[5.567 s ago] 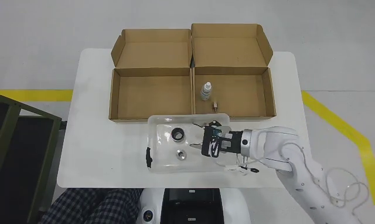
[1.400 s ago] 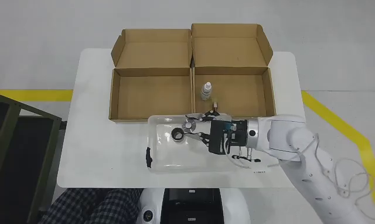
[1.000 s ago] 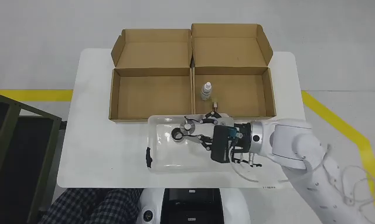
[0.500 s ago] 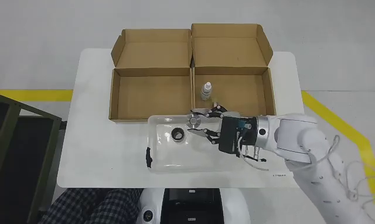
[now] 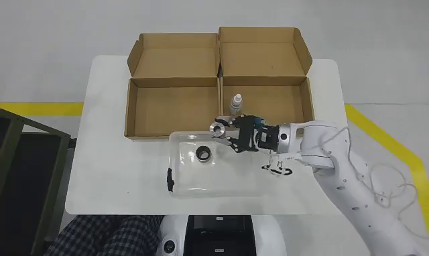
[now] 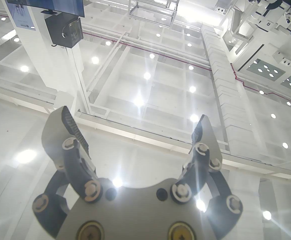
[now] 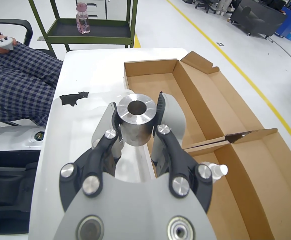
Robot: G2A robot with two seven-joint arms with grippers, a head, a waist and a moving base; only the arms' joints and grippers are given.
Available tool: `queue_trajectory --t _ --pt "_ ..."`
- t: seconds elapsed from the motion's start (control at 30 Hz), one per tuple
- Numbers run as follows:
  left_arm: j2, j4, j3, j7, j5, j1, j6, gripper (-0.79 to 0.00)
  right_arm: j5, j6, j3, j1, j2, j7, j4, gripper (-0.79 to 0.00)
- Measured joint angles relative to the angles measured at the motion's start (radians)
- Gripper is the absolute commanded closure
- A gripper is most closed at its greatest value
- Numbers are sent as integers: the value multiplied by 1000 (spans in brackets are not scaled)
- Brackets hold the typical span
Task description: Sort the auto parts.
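Top view: we list the right gripper [image 5: 226,131] clamped on a metal sleeve [image 5: 216,128], held over the far rim of the clear tray [image 5: 175,182], near where the left box [image 5: 173,110] meets the right box [image 5: 281,112]; a ring [image 5: 203,153] lies in the tray. Left wrist view: left gripper [image 6: 135,123], fingers spread, holding nothing. Right wrist view: sleeve pinched upright, bore showing. We advise clearing the box wall, then lowering close to the floor before letting go, lest it roll.
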Motion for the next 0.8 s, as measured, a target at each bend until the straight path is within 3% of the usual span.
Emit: queue_trajectory --t 0.8 --pt "0 0 0 0 0 0 0 -785 2 168 -237 256 -109 -21 329 0"
